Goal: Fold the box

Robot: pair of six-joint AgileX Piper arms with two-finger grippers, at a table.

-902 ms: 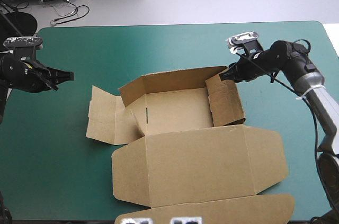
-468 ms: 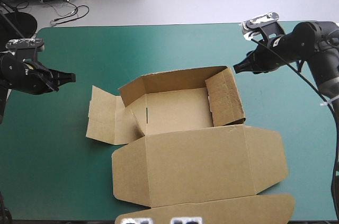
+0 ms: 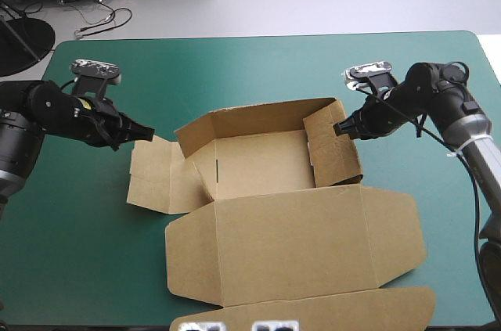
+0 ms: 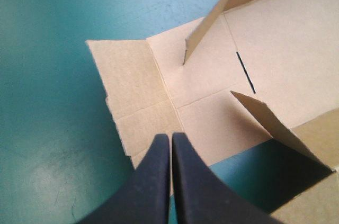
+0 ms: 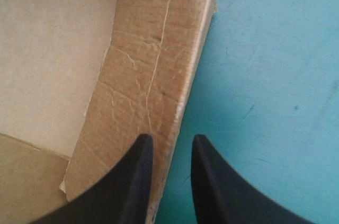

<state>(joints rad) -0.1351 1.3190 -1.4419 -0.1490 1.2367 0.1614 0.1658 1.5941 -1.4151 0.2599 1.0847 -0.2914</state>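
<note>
Straddling a wall of the box (image 3: 282, 221), right fingers (image 5: 132, 181) stand apart; left fingers (image 4: 153, 181) meet above its flap.

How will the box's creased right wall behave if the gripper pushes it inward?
The right wall is wrinkled and scored, so it will likely hinge inward easily, perhaps buckling. The box is one thin board sheet, probably light, so it may slide on the teal-green cover unless braced.

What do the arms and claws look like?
The left arm and right arm are black with rounded joints; the right's lower section is silver-grey with a white band. The left claw and right claw each have two broad black fin-shaped fingers.
</note>
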